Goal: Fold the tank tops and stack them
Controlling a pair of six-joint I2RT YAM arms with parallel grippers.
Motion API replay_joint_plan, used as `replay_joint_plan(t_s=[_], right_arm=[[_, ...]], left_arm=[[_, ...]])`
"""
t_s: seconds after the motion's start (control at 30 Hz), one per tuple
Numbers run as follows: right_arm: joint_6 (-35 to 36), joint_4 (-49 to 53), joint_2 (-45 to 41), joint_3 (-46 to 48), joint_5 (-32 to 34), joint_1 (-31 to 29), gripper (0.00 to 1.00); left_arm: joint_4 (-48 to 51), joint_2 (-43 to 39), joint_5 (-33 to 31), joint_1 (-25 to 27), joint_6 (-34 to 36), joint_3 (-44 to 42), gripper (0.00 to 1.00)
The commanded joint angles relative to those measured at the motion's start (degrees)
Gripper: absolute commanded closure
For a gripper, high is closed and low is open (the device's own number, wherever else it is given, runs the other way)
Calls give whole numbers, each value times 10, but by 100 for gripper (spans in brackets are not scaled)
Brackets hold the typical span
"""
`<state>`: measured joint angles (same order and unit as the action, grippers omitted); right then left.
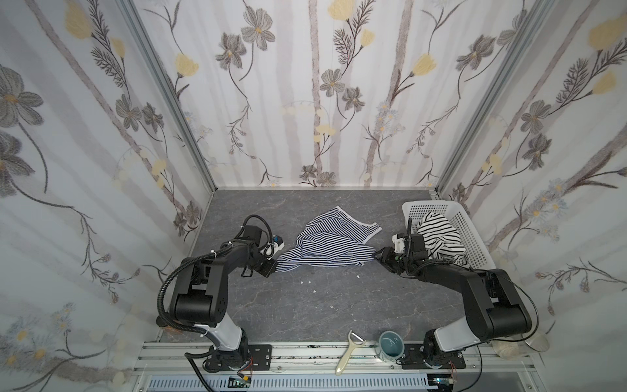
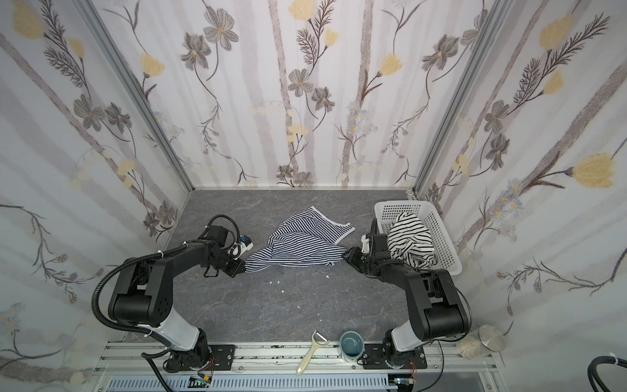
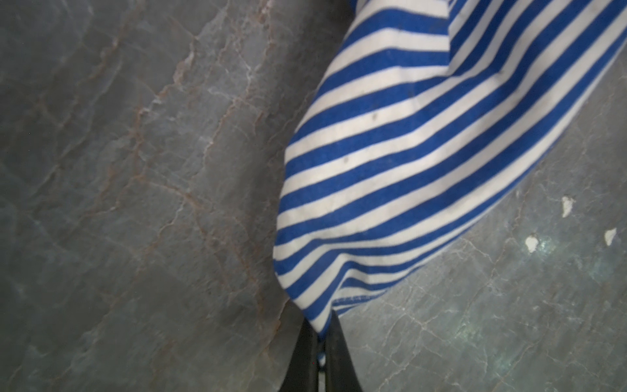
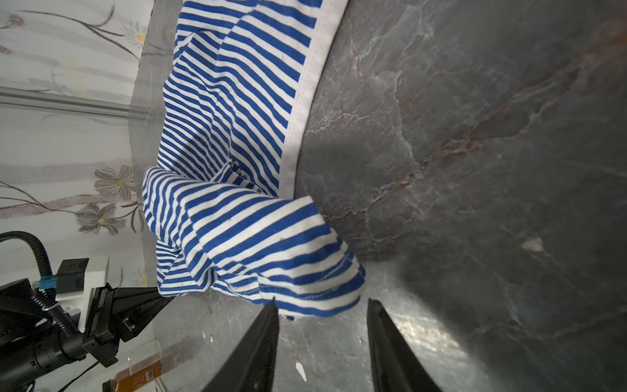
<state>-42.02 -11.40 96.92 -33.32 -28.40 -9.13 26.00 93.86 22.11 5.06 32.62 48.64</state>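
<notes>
Clamping navy-striped top (image 3: 390,163), left jaws meet; only right wrist view shows right jaws parted, empty.

Black arms (image 1: 217,268), white bases (image 1: 228,334), corrugated cable (image 1: 162,292)

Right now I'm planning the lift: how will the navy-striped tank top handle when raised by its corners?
Likely floppy: the navy-striped tank top lies crumpled in loose folds and should sag between held corners. Probably light, being thin knit that the left fingers pinch by one corner. Unlikely to slip; the cloth looks matte.
</notes>
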Motion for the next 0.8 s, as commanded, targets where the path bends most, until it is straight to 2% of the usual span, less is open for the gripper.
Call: replay_joint_plan(t_s=[0.0,0.43,0.77], right_arm=[[-7,-66,16,5,-25,3,56],[-13,-154,55,34,-65,20,57],[-61,-278,74,66,-127,36,58]], left_arm=[[-6,5,-12,-3,7,1,100],[-17,28,-15,-12,11,-5,100],[-21,38,-14,-19,11,-5,100]])
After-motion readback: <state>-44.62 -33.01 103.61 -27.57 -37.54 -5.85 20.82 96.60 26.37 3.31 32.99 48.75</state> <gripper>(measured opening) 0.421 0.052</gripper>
